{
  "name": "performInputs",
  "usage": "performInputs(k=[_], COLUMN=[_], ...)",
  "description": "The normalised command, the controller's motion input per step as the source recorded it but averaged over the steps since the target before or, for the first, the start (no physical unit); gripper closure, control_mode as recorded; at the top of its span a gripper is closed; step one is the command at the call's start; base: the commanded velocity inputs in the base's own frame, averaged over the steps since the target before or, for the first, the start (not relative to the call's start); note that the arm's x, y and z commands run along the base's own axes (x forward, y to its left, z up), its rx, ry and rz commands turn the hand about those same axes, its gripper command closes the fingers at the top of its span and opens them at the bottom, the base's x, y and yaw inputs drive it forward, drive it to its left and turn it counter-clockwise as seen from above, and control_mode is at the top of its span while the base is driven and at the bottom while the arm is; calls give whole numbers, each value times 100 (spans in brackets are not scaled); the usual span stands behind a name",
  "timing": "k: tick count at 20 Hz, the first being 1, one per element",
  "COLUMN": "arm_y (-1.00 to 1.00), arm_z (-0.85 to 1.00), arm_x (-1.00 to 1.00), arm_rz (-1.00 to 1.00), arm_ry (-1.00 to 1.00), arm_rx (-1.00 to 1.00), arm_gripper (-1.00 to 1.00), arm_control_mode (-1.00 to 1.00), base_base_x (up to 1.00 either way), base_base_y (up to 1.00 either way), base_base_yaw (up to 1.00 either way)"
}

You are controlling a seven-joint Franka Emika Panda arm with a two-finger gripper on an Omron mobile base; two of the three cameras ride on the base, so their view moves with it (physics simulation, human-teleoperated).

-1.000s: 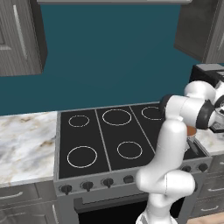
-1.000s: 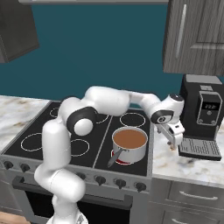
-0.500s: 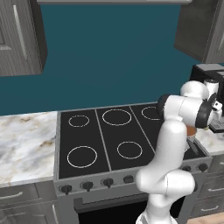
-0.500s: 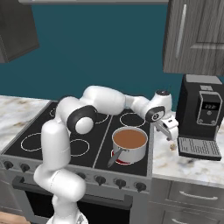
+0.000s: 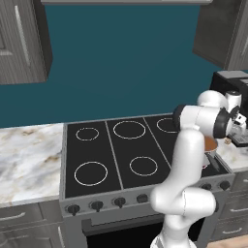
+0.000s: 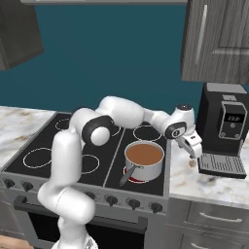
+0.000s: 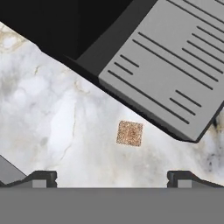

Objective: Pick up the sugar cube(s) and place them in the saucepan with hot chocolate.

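Item 1, gripper (image 6: 193, 151): your fingers (image 7: 41, 177) stand wide apart and hold nothing; they hang over the marble desk (image 6: 204, 182) just right of the stove, pointing down

Item 2, sugar cube (image 7: 129, 133): one small tan speckled cube, lying flat on the desk between your two fingertips in the hand view and not touching them; in the right base view it sits at (image 6: 192, 164), directly under the gripper. Bare marble surrounds it on three sides; the corner of the grey drip tray (image 7: 170, 65) comes near its far side without touching

Item 3, coffee machine (image 6: 225, 127): black body, slotted grey tray at its foot, close to the right of the cube. You have a small lit display on its front; the characters are too small to read

Item 4, saucepan (image 6: 144, 161): silver, red burner glow beneath it, brown liquid inside, grey handle pointing toward the stove's front edge. It stands on the front right burner, left of the cube, with the stove edge and a strip of desk between them

Item 5, stove (image 5: 116, 155): black glass top, white burner rings, a row of knobs along the front
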Motion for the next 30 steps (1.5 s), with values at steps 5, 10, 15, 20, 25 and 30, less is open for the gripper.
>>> performInputs(k=[5,10,15,20,25,30], arm_y=[-46,-23,-14,-12,1,4], arm_z=[0,-5,-20,-12,0,-1], arm_x=[0,0,12,5,0,0], arm_rz=[-3,-1,-1,-1,0,0], arm_ry=[3,0,2,3,8,3], arm_rx=[0,0,0,0,0,0], arm_gripper=[-100,-100,-100,-100,-100,-100], arm_control_mode=[-100,-100,-100,-100,-100,-100], base_base_x=[0,0,0,0,0,0], base_base_y=[0,0,0,0,0,0], base_base_yaw=[0,0,0,0,0,0])
